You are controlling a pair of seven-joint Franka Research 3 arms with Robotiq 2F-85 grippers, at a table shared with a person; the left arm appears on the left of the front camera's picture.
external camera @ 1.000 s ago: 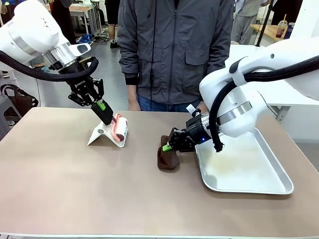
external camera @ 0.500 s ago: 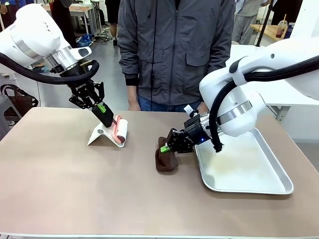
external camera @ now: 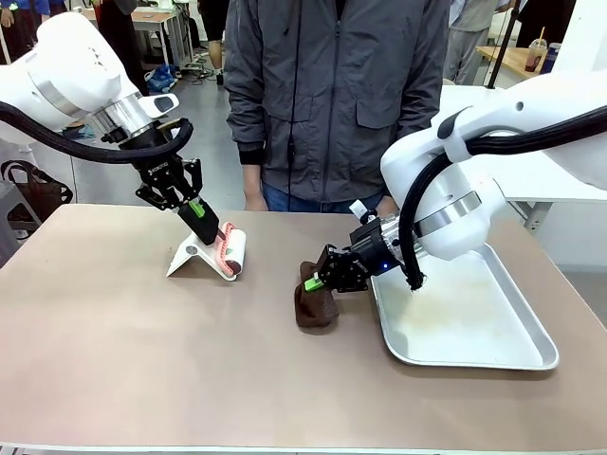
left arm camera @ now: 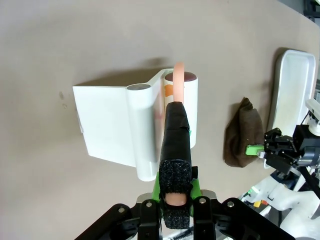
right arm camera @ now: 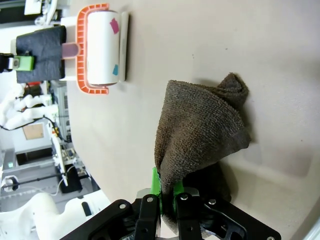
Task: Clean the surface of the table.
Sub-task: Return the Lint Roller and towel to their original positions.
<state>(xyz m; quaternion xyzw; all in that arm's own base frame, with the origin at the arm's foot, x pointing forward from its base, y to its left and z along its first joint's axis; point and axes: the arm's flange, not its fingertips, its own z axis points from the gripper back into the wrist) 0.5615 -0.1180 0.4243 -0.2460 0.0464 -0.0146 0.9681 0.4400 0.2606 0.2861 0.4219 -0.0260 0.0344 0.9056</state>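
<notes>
While right tool point(external camera: 313, 282) clamps brown cloth point(external camera: 316, 305) on table point(external camera: 142, 351), left tool point(external camera: 194, 209) grips lint roller point(external camera: 230, 251) (handle).

A lint roller point(external camera: 230, 251) with a white sticky drum, an orange-pink frame and a plain pink-orange handle lies near the far edge, left of the middle, its drum touching a white folded stand point(external camera: 194, 258) that stands like a small tent just to its left. Small coloured specks show on the drum point(right arm camera: 102, 47). A dark brown terry cloth point(external camera: 314, 301) sits bunched near the middle, touching the tabletop. Just to its right lies a shiny rectangular metal tray point(external camera: 474, 355), reaching toward the right edge. A person in a grey zip jacket point(external camera: 332, 95) stands at the far edge.
</notes>
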